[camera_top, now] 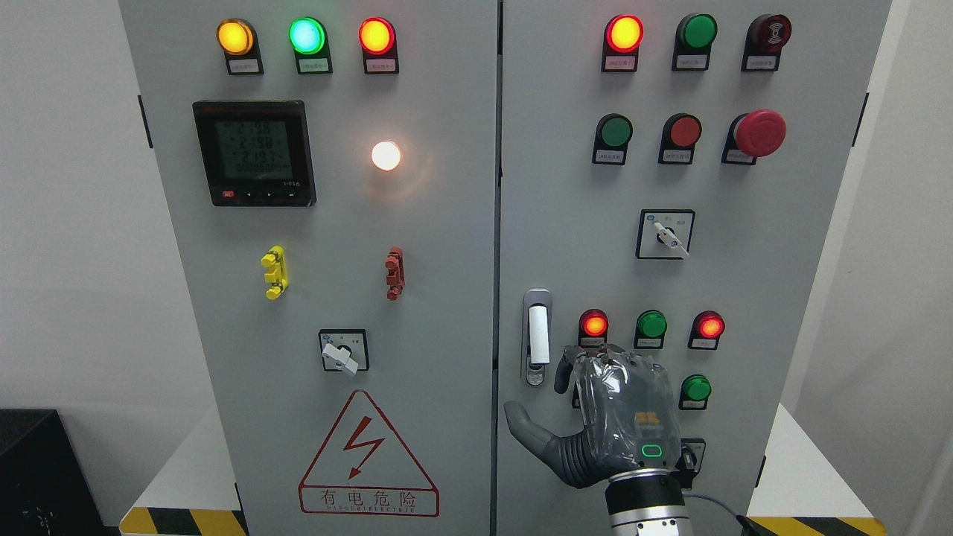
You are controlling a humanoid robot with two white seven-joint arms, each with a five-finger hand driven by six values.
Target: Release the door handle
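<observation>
My right hand (607, 417) hovers low on the right door (782, 283), fingers loosely curled on nothing, thumb splayed left, just below-right of the door handle (537, 336). Handle sits near that door's left edge, long axis vertical, keyhole end pointing down.

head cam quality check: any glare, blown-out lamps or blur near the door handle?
Head view: sharp overall, even lighting. The white lamp on the left door is blown out and throws a warm halo on the panel. The door handle is crisp, with no glare. The right hand, just below it, wears a clear cover that shows some sheen. The meter display is dim, its digits hard to read.
</observation>
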